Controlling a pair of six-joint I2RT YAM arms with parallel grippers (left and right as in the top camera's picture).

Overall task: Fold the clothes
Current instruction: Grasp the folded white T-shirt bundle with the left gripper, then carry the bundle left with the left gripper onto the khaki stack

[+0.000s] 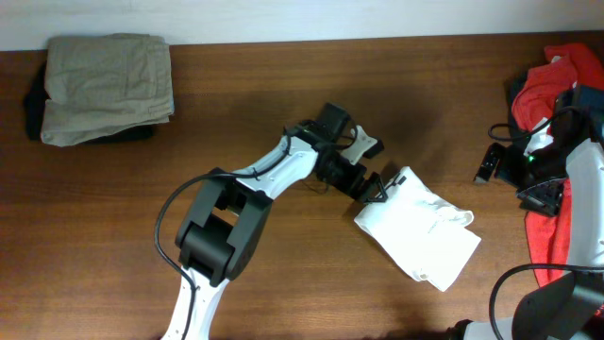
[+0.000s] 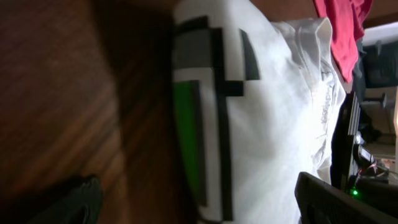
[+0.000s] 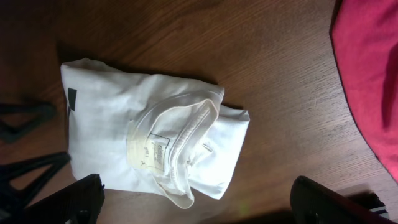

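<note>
The left arm reaches from its base at the near edge of the bench up and to the right, forearm stretched out low. Its wrist is turned so that the left gripper points at the upper left corner of the folded white shirt. Its fingers are spread apart and hold nothing, with the tips right at the shirt's edge; whether they touch the cloth cannot be told. The shirt lies right of the bench's centre, folded into a compact rectangle set at an angle, with the collar and neck label on top. The right arm stands at the right edge, bent over a heap of red clothes. The right gripper faces left toward the shirt, hanging above it with fingers wide and empty. Folded khaki trousers sit in the far left corner.
</note>
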